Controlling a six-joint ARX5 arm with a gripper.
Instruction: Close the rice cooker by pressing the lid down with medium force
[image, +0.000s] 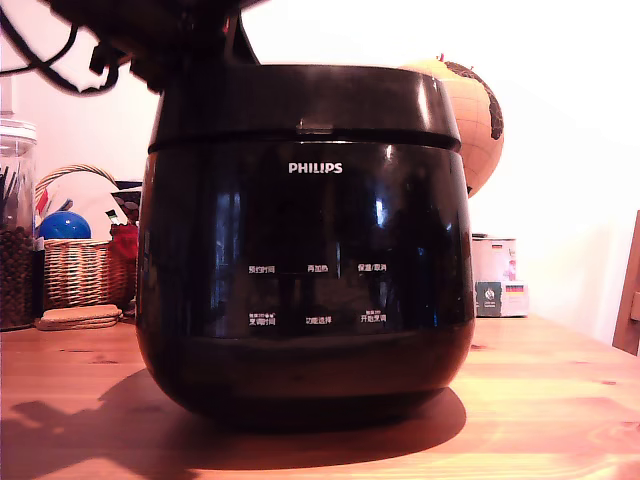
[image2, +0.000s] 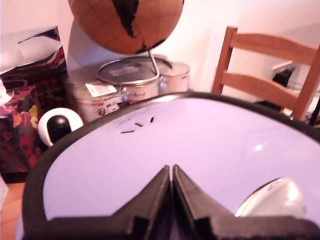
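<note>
The cooker (image: 305, 250) sits heavy on the wooden table (image: 560, 400), lid (image2: 200, 150) down, glossy and likely slick. The gripper (image2: 171, 175), fingers pinched together on nothing, rests at the lid's top; press flat there.

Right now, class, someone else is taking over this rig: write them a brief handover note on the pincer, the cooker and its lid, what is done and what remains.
Pincer: shut, empty, its tips down at the top of the round glossy black lid.
Large glossy black rounded Philips rice cooker: upright on the wooden table.
Done: in the exterior view the lid looks down on the body.
Left: whether it has latched cannot be seen; check, press again if needed, then lift the arm away.
</note>
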